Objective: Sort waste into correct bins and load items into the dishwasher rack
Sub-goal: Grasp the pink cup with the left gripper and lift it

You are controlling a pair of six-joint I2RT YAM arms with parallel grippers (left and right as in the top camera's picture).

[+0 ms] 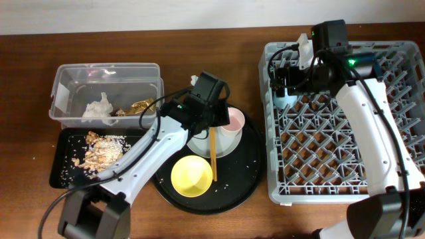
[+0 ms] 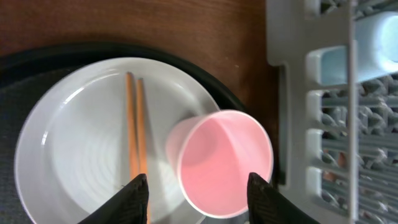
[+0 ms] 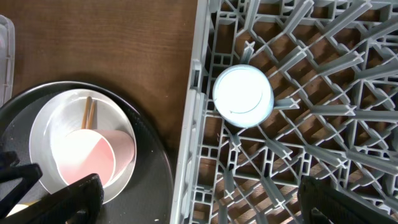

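The pink cup (image 2: 221,162) lies tilted on the pale round plate (image 2: 74,124), next to two wooden chopsticks (image 2: 135,124). My left gripper (image 2: 199,202) is open right above the cup, one finger on each side, not touching it. The light blue cup (image 3: 242,96) stands upside down in the far-left part of the grey rack (image 3: 323,143). My right gripper (image 3: 205,199) is open and empty over the rack's left wall (image 1: 271,133). The yellow bowl (image 1: 192,176) sits on the round tray. The napkin (image 1: 98,108) and gold foil (image 1: 141,105) lie in the clear tub (image 1: 106,73). Food scraps (image 1: 99,151) lie in the shallow black tray (image 1: 58,166).
The large round black tray (image 1: 246,179) carries the plate, pink cup and bowl, close to the rack's left wall. My left arm reaches across the black tray and the tub's corner. Brown table shows around everything.
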